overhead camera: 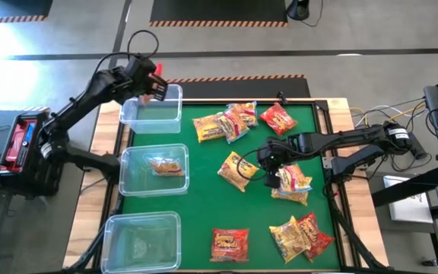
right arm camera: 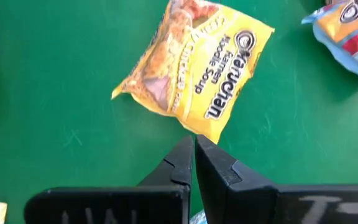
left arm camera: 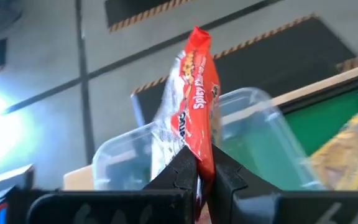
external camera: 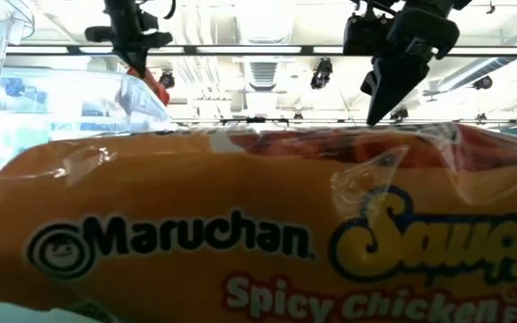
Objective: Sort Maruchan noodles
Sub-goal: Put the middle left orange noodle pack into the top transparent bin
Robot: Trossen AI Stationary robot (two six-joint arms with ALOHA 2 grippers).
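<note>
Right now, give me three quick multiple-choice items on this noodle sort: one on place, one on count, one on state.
1. Where is the left gripper?
A. over the far clear bin
B. over the green mat
C. off the table

2. How many clear bins?
A. two
B. three
C. four

3. What is the right gripper's state?
A. shut, empty
B. open
C. shut on a yellow packet

Key: A, high view shows it above that bin, holding a red packet; B, three along the left edge; A, fingers meet short of the packet.

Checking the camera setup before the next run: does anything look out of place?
Yes: an orange Maruchan packet lies right against the low camera, blocking nearly all of its view of the table.
</note>
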